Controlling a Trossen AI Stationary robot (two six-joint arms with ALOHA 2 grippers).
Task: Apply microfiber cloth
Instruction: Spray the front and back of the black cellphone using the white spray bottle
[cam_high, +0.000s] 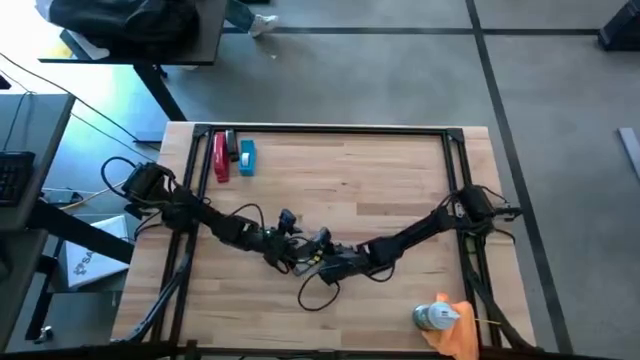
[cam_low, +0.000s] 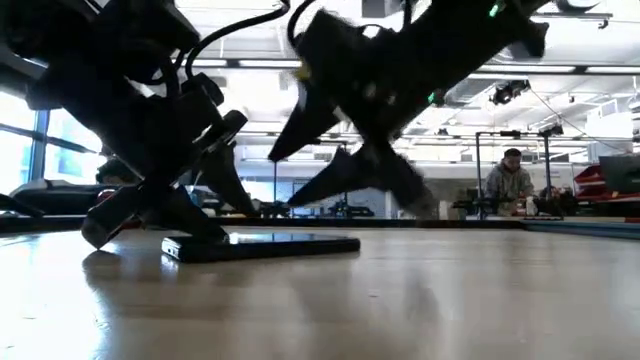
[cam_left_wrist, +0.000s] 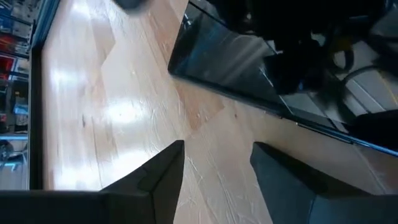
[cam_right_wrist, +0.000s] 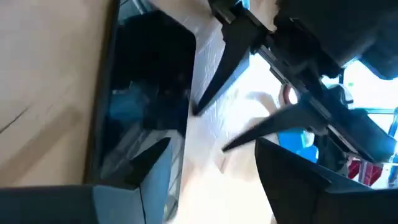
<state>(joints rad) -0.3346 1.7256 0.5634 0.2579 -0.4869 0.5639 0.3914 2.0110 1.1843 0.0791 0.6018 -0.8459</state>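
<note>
The orange microfiber cloth (cam_high: 462, 335) lies bunched at the table's near right corner, against a white spray bottle (cam_high: 435, 318); no gripper is near it. A black phone (cam_low: 262, 243) lies flat on the wood at mid-table. My left gripper (cam_left_wrist: 217, 149) is open and low over bare wood at the phone's (cam_left_wrist: 227, 59) left end. My right gripper (cam_right_wrist: 214, 146) is open and comes from the right, with one finger (cam_right_wrist: 146, 171) over the phone's (cam_right_wrist: 146, 93) edge. In the high view both grippers (cam_high: 290, 245) (cam_high: 322, 258) meet over the phone and hide it. My left gripper has a finger (cam_low: 195, 225) that comes down beside the phone's left end (cam_low: 175, 244) in the low view. I cannot tell whether it touches. My right gripper is raised over the phone; I cannot tell whether it touches.
A red object (cam_high: 221, 156) and a blue object (cam_high: 246, 157) lie at the table's far left. A black frame (cam_high: 330, 130) runs around the table top. An arm's own cable (cam_high: 318, 292) loops above the wood near the grippers. Bare wood lies at far centre. A person (cam_low: 510, 180) sits in the room beyond.
</note>
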